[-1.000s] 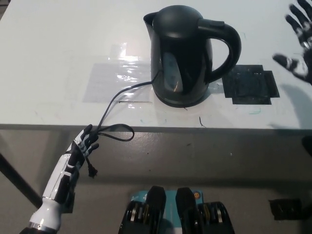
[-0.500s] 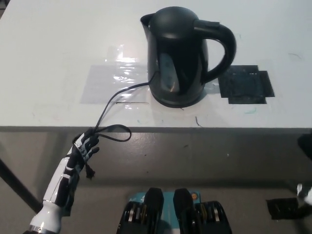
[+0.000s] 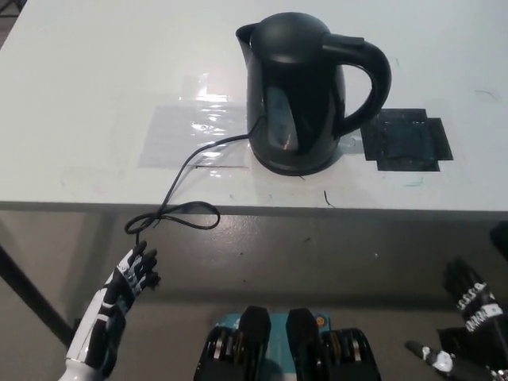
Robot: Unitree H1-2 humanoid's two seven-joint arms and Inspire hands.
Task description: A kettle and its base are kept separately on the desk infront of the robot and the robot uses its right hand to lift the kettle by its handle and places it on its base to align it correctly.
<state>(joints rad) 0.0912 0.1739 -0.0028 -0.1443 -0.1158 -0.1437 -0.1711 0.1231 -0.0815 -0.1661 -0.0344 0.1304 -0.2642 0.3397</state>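
Observation:
The black kettle [image 3: 305, 87] stands upright on the white desk [image 3: 95, 71], handle [image 3: 373, 75] to the picture's right and spout to the left. Under it, only the rim of the round base [image 3: 295, 167] shows. The base's black cord [image 3: 186, 163] runs left and hangs in a loop [image 3: 176, 217] over the desk's front edge. My black right hand [image 3: 467, 313] is low at the bottom right, below the desk edge, open and holding nothing. My white left hand [image 3: 131, 274] rests at the lower left under the cord loop, open, apart from it.
A black tape patch [image 3: 406, 140] lies on the desk just right of the kettle. A clear shiny tape patch [image 3: 190, 131] lies left of it. The desk's front edge [image 3: 333, 209] runs across the middle of the picture, with grey floor below.
My right hand has dropped from above the desk's far right to below its front edge. My left hand has sunk away from the cord loop. The kettle has stayed put.

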